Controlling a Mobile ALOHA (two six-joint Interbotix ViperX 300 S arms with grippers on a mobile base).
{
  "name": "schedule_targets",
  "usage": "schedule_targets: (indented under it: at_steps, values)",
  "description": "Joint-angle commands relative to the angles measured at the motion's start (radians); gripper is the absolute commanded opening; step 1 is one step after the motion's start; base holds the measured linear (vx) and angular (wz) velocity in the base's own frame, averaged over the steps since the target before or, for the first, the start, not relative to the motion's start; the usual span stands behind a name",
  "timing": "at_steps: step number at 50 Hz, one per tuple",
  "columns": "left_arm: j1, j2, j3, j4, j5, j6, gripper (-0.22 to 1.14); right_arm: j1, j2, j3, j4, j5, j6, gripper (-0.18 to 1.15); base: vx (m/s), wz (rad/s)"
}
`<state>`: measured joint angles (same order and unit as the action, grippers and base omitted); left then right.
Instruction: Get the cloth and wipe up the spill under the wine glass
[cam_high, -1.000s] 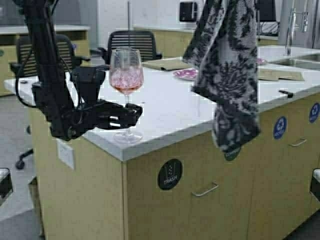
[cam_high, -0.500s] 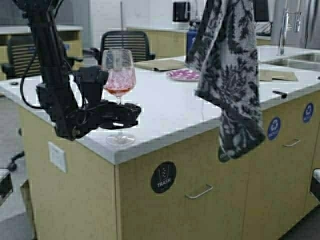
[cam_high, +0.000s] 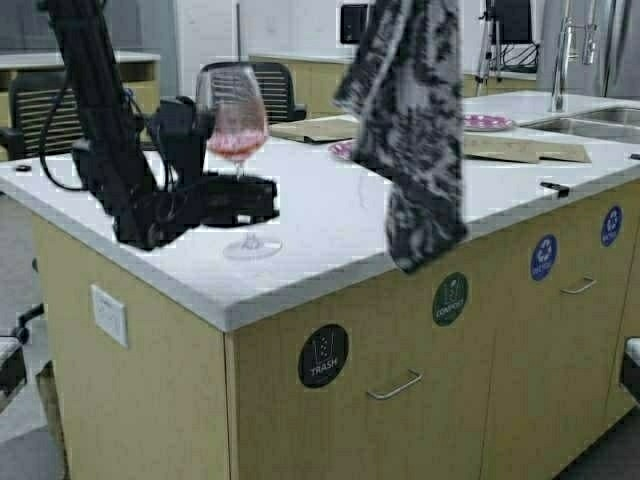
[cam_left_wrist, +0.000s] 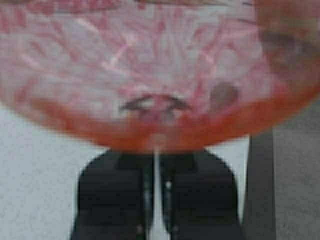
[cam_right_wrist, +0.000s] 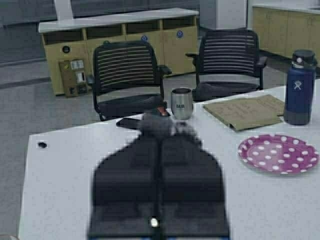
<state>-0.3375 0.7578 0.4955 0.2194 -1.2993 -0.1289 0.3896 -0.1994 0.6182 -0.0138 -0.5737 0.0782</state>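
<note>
White countertop (cam_high: 330, 230) of a wood-fronted island carries most things here. Wine glass (cam_high: 238, 150), its foot just above the top near the front corner, stem between the closed fingers of the left gripper (cam_high: 262, 200). Beyond the glass from that gripper: brown paper sheet (cam_high: 310, 128). Farther along the top, away from the left gripper: pink polka-dot plate (cam_right_wrist: 278, 153), blue bottle (cam_right_wrist: 301, 86), steel cup (cam_right_wrist: 182, 103), a second brown sheet (cam_high: 525, 150), small dark object (cam_high: 554, 187) by the front edge.
</note>
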Motion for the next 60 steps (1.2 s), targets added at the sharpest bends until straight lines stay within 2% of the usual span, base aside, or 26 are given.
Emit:
schedule_targets:
  at_steps: [1,7,14,27,38,50,60]
  values:
    - [-0.002,-0.135,0.003,0.0,0.104,-0.023,0.13,-0.002,0.114,-0.167,0.003,-0.017,-0.002,0.05,0.0,0.0]
    - [-0.002,-0.239,0.021,-0.002,0.199,-0.066,0.13,-0.003,0.224,-0.284,0.003,-0.017,-0.002,0.05,0.0,0.0]
    - [0.0,-0.37,0.037,-0.002,0.302,-0.094,0.13,-0.003,0.302,-0.351,0.003,-0.017,-0.002,0.05,0.0,0.0]
    - [0.014,-0.578,-0.014,-0.002,0.598,-0.095,0.13,0.006,0.39,-0.345,0.003,-0.021,0.006,0.05,0.01,-0.01]
    - [0.058,-0.64,-0.121,-0.002,0.772,-0.095,0.13,0.049,0.491,-0.347,0.003,-0.021,0.006,0.05,0.0,0.0]
    - [0.063,-0.632,-0.267,-0.002,0.887,-0.097,0.13,0.15,0.597,-0.351,0.003,-0.021,0.006,0.05,0.0,0.0]
    - [0.063,-0.604,-0.314,-0.003,0.907,-0.101,0.13,0.276,0.667,-0.368,0.002,-0.018,0.006,0.05,0.0,0.0]
